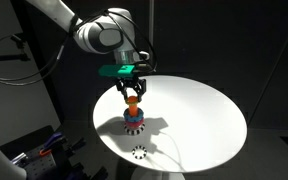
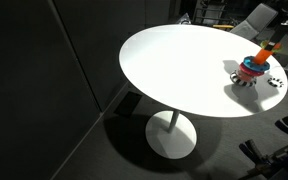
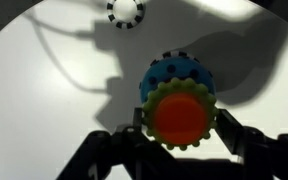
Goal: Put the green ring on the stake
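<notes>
Pincer: in an exterior view, the pincer (image 1: 132,92) hangs straight above the stake (image 1: 133,119), which stands inside the near edge of the bench (image 1: 209,110).
Dotted ring: the dotted ring (image 1: 139,153) lies flat by the near edge, apart from the stake.
Stake: in an exterior view (image 2: 252,70), it stands close to the bench's right edge with its orange peg up. The green ring is just discernible here.
Green ring: in the wrist view, the green ring (image 3: 151,110) is centred over the stake's blue ring (image 3: 179,70), and orange shows through its hole.
Grip: the pincer is closed on the green ring, with a finger on each side of the rim.
Seating: the ring is over the peg.
</notes>
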Tool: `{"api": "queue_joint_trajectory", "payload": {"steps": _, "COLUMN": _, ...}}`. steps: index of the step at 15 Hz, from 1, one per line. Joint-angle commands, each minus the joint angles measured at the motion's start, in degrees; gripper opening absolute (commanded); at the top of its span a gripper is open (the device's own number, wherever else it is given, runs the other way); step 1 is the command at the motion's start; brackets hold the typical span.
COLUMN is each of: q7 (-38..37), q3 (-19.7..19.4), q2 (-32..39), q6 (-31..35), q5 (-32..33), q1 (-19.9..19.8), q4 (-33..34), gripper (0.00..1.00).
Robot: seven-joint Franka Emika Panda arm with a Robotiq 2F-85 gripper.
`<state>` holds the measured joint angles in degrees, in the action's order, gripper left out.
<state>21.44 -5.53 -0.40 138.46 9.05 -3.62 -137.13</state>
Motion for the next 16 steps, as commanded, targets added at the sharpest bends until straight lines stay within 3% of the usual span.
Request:
{"api": "queue_joint_trajectory", "payload": {"steps": 1, "q7": 3.3, "q3": 0.0, "q2": 0.5, "q6": 1.8, "q5": -1.3, "q1": -0.7, "q4": -0.6, "gripper": 0.93}}
{"api": "queue_joint_trajectory", "payload": {"steps": 3, "q7": 4.0, "q3": 0.1, "q2": 0.8, "q6": 1.7, "q5": -1.8, "q1": -0.8, "q4": -0.6, "gripper": 1.00}}
{"api": "queue_joint_trajectory", "payload": {"steps": 12, "q7": 8.0, "q3": 0.6, "q2": -0.1, "q6": -0.5, "q5": -6.4, "q1": -0.5, "q4": -1.0, "gripper": 1.00}}
{"api": "queue_joint_trajectory", "payload": {"steps": 16, "q7": 6.1, "q3": 0.7, "q2": 1.0, "q6": 0.5, "q5": -5.1, "q1": -0.5, "q4": -0.6, "gripper": 1.00}}
